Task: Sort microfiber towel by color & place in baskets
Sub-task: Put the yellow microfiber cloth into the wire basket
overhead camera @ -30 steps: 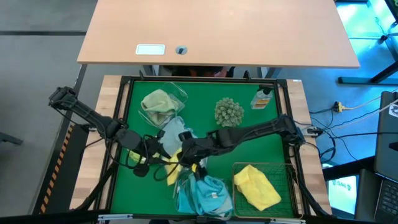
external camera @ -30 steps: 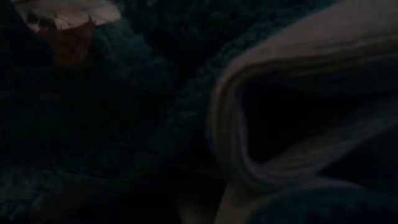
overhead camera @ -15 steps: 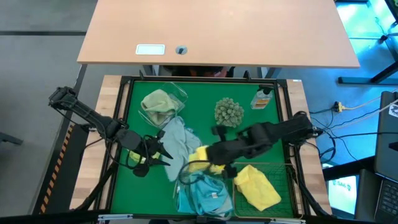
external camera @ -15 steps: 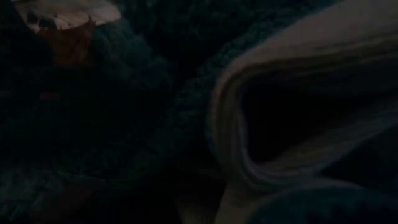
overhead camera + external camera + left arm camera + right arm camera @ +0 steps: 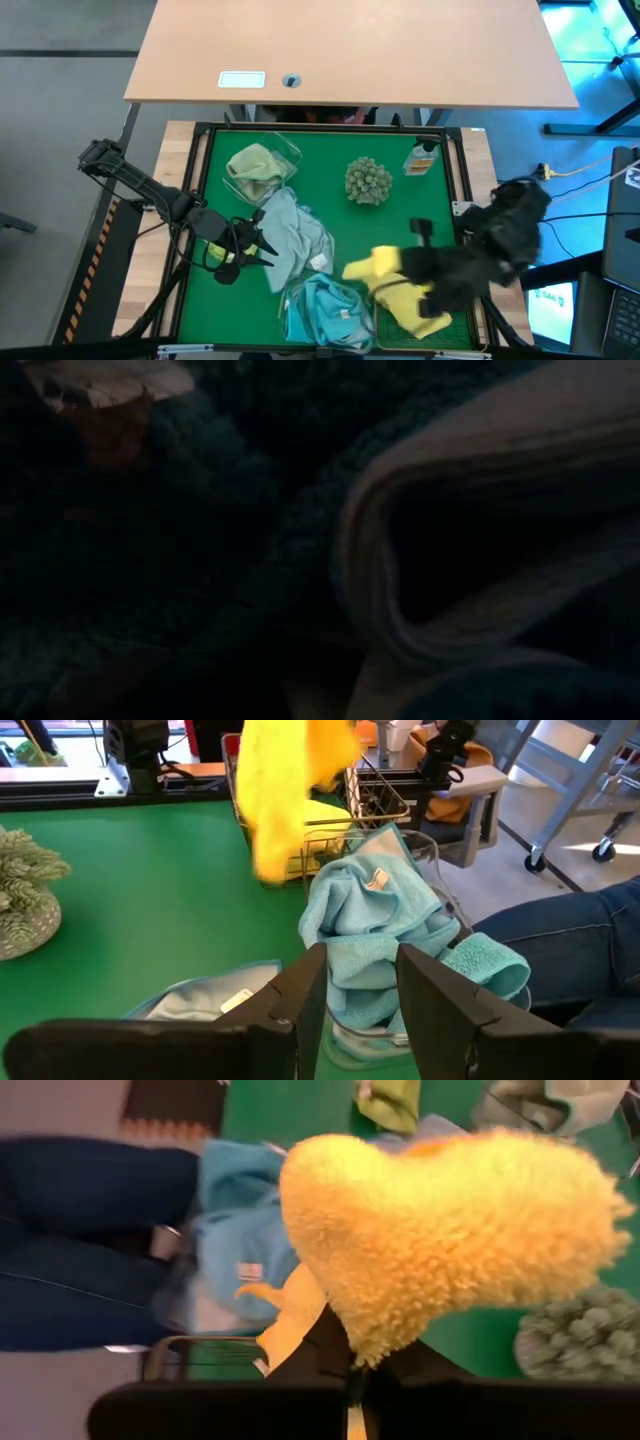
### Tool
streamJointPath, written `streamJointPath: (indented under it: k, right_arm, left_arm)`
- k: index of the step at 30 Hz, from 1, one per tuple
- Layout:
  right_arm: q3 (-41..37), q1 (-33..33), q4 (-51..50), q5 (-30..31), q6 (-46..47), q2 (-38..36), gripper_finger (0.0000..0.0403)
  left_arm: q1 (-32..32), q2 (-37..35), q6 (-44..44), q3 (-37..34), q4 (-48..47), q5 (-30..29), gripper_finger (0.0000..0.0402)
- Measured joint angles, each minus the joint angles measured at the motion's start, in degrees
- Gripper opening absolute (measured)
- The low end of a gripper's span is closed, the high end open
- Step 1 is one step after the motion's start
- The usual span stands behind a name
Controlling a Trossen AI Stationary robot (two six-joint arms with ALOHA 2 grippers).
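High view: the right claw (image 5: 400, 268) is blurred by motion, over the near right part of the green worktop (image 5: 390, 215). It carries a yellow towel (image 5: 372, 266), which hangs just beside the wire basket (image 5: 462, 272). Another yellow cloth (image 5: 415, 305) lies inside that basket, under the claw. Just beside the claw, toward the left arm, is a clear tub (image 5: 300, 292) w/ a teal towel (image 5: 330, 308) heaped in it. The left claw (image 5: 262, 247) is held still well above the worktop, near a light blue towel (image 5: 295, 232) spread flat. Well apart, at the far side, a second clear tub (image 5: 285, 152) holds a lime green towel (image 5: 255, 165). A spiky ball (image 5: 368, 180) and a small bottle (image 5: 423, 158) stand far from both claws.

Low view: very dark; only folds of cloth close to the lens, nothing more can be told.

Left wrist view: the left claw (image 5: 360, 982) is spread, nothing between its fingers (image 5: 300, 995); ahead is the teal towel (image 5: 375, 915), and beyond it the hanging yellow towel (image 5: 285, 790).

Right wrist view: the right claw (image 5: 352, 1365) is pressed together, pinching the yellow towel (image 5: 450, 1230). A person's leg (image 5: 85, 1240) in jeans shows beyond the worktop edge.
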Motion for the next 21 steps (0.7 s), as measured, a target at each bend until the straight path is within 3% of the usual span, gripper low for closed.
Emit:
streamJointPath:
  k: [15, 21]
  right_arm:
    - [0.00, 23.66, -0.02, 14.82, 26.23, -2.77, 0.0001]
    - [-1.12, 30.62, 0.09, 25.85, 32.04, -2.77, 0.0001]
  left_arm:
    - [0.00, 0.00, 0.17, 0.00, 0.01, -0.01, 0.0115]
    - [0.00, 0.00, 0.17, 0.00, 0.01, 0.00, 0.0115]
